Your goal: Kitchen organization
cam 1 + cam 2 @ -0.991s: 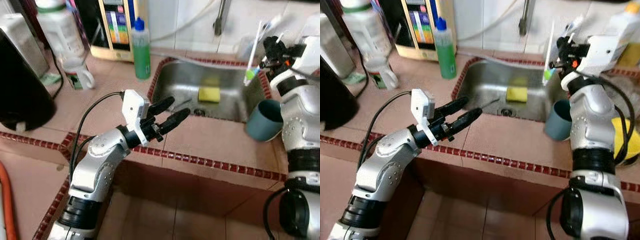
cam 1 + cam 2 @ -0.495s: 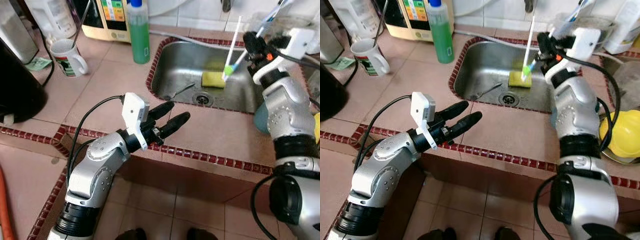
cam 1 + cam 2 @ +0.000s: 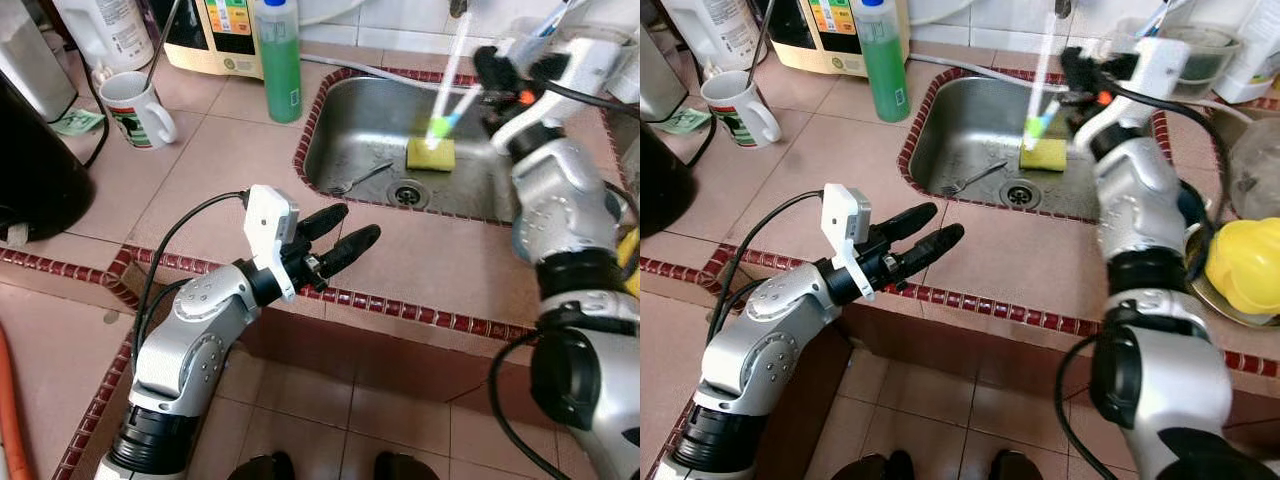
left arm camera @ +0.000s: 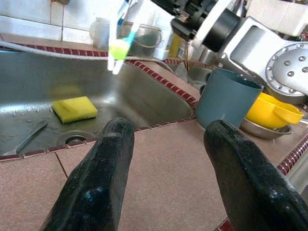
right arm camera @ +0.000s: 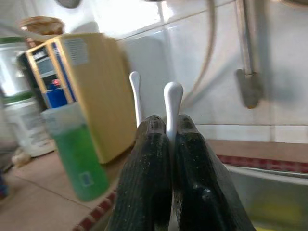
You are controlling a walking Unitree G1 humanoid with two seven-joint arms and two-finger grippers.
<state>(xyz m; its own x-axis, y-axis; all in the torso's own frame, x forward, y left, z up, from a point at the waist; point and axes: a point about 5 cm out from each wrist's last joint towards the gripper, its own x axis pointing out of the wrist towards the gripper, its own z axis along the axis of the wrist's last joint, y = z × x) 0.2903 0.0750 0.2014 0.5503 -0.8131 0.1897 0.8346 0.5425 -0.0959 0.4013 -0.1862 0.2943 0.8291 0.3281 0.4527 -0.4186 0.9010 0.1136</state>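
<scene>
My right gripper (image 3: 492,72) is up over the steel sink (image 3: 350,120), shut on two white-handled toothbrushes (image 5: 172,98). One brush (image 3: 446,88) slants down, its green head hanging just above a yellow sponge (image 3: 430,153) in the basin. A fork (image 3: 362,178) lies beside the drain. Lower down, my left gripper (image 3: 345,232) hovers open and empty over the tiled counter's front edge (image 3: 400,310). A blue cup (image 4: 226,98) stands on the counter to the right of the sink, partly behind my right arm.
A green soap bottle (image 3: 279,60), a yellow appliance (image 3: 225,35) and a white mug (image 3: 130,108) stand at the back left. A black appliance (image 3: 35,160) sits far left. A yellow item (image 3: 1245,265) rests in a metal dish at the right.
My right arm has swung left with the toothbrushes, from beside the sink to over the sponge. The camera has tilted down. The left gripper has sunk a little and tilted.
</scene>
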